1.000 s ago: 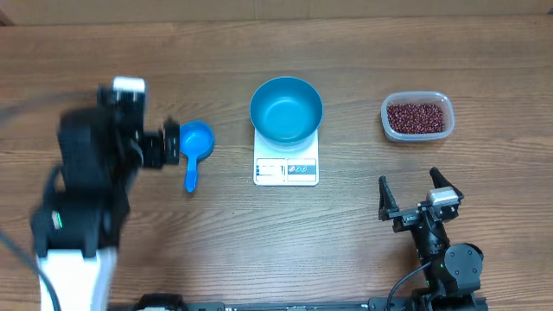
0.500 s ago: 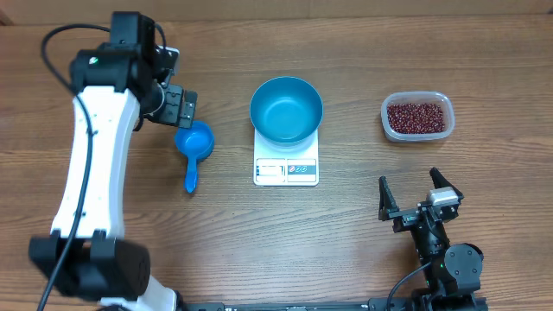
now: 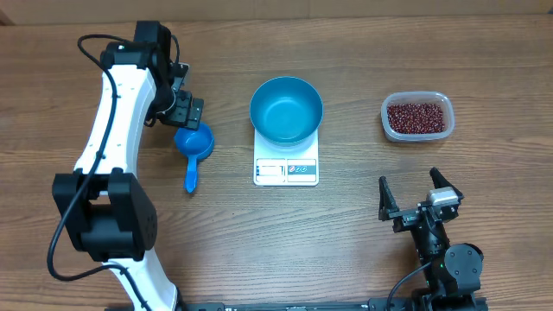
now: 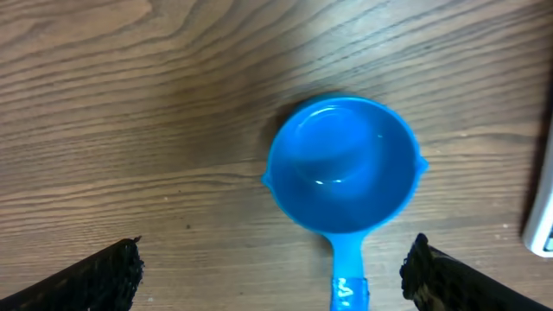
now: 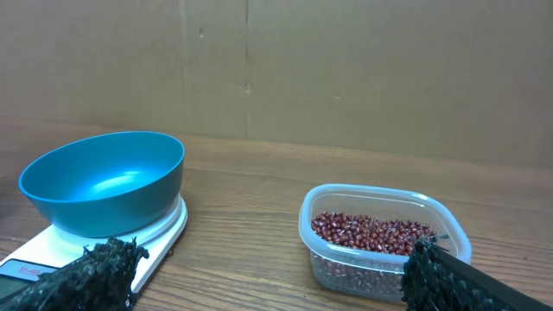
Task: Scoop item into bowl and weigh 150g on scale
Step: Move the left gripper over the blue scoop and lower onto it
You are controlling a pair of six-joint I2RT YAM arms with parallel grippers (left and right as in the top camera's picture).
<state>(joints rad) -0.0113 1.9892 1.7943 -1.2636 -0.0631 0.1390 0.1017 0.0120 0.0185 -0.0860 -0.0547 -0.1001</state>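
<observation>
A robotics lab is indicated: a left arm (image 3: 109, 130) and a right arm (image 3: 441, 255) are mounted at the near edge of a wood-grain surface (image 3: 285, 242), backed by cardboard (image 5: 346, 69).

Bright, even light, soft shadows; left wrist view seems slightly blurred.

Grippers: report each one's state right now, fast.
Left gripper: open, holding nothing, over the blue scoop.
Right gripper: open, holding nothing.

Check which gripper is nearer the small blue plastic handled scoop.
Left. The left gripper hangs over the scoop; the right gripper sits far across the table, past the white square scale.
</observation>
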